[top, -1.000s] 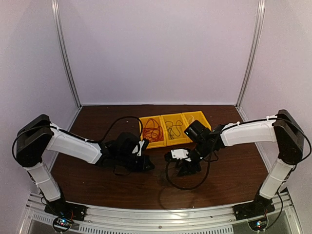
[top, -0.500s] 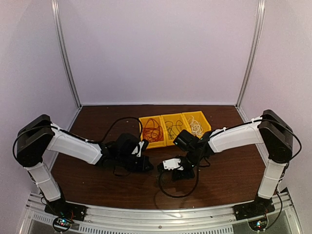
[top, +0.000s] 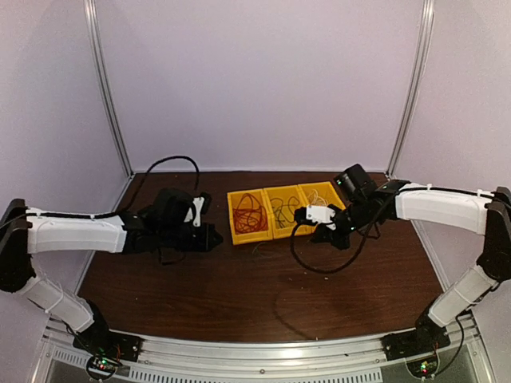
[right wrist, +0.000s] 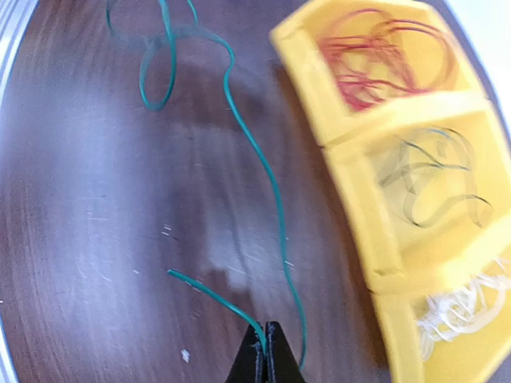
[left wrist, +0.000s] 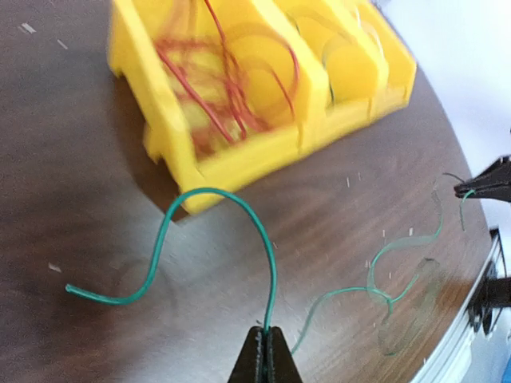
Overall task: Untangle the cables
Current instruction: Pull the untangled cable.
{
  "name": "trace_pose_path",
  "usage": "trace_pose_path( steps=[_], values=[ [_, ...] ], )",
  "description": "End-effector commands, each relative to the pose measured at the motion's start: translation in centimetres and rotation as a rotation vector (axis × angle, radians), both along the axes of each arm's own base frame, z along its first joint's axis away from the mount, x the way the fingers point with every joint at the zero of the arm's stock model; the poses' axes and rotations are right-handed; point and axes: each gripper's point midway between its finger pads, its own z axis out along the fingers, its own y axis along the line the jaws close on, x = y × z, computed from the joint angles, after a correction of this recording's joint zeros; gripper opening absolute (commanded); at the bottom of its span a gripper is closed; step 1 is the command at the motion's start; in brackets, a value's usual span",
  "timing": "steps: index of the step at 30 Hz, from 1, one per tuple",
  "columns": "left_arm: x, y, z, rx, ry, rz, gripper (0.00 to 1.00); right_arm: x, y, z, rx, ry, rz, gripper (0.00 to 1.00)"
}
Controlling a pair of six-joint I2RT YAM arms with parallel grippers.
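Thin green cable (left wrist: pixel 272 263) curls over glossy brown wood-grain table (left wrist: pixel 56 136).

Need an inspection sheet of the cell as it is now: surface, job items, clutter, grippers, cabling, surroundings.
surface: dark wood table, a few pale specks.
job's things: green wire is held up between the grippers in front of the yellow bin, with a loop partway along. In the bin, one compartment each: red wires, green wires, white wires.
clutter: nothing seen.
grippers: left gripper shut on the green wire; right gripper shut on the same wire, farther along.
cables: black arm cables, one loop on each arm; the right one hangs low.
surroundings: pale walls, metal posts.
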Motion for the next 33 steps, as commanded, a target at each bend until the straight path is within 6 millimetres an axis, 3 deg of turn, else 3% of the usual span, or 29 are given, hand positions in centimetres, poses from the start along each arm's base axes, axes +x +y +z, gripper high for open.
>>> trace_pose_path(
  steps=[1, 4, 8, 14, 19, 24, 29, 33],
  values=[
    [3.7, 8.2, 6.1, 0.068, -0.204, 0.19, 0.0, 2.7, -6.4, 4.3, 0.094, -0.024, -0.16, 0.0],
    [5.0, 11.4, 8.4, 0.091, -0.275, 0.273, 0.0, 4.1, -10.2, 5.8, 0.14, -0.045, -0.261, 0.0],
    [5.9, 12.8, 11.2, 0.11, -0.327, 0.329, 0.0, 5.5, -13.4, 7.0, 0.172, -0.078, -0.374, 0.0],
    [6.8, 16.1, 14.2, 0.174, -0.385, 0.414, 0.0, 6.8, -17.9, 5.0, 0.179, -0.038, -0.519, 0.0],
    [7.1, 17.9, 16.1, 0.206, -0.447, 0.451, 0.0, 7.7, -19.0, 4.7, 0.19, -0.036, -0.536, 0.0],
    [9.3, 13.1, 17.1, 0.077, -0.424, 0.318, 0.0, 8.4, -16.9, 7.4, 0.289, 0.008, -0.488, 0.0],
    [11.8, 4.4, 20.0, -0.21, -0.42, 0.054, 0.0, 8.5, -10.8, 11.8, 0.383, -0.021, -0.383, 0.0],
    [13.8, 0.8, 21.9, -0.264, -0.469, -0.004, 0.0, 9.7, -5.3, 12.2, 0.373, -0.016, -0.318, 0.0]
  ],
)
